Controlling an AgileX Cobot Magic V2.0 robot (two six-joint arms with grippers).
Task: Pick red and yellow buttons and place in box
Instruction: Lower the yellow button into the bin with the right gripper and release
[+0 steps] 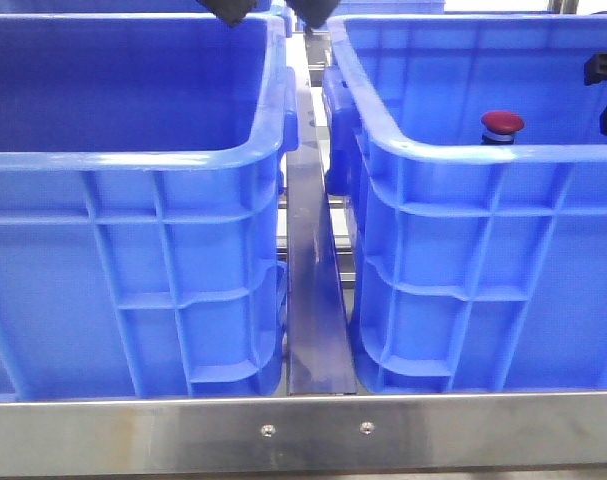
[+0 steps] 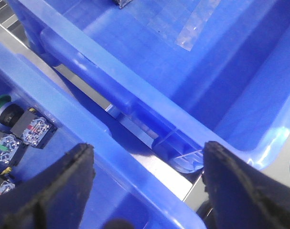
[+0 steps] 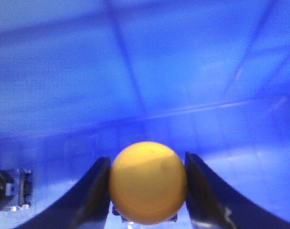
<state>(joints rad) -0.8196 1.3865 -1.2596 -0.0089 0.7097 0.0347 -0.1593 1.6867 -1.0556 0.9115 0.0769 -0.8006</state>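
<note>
My brushed steel bench [image 1: 183,432] carries two big ribbed blue plastic crates: one [image 1: 133,280] left of its central steel rail [image 1: 311,300], the other [image 1: 493,280] right of it.

Left claw [image 2: 147,191] black wedge fingers, right claw [image 3: 147,191] dark curved fingers

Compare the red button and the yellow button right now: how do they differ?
The red button has a dark-red cap; the yellow button has an orange-yellow one. The red stands free inside the right crate; the yellow sits between the right gripper fingers. Both have domed caps.
</note>
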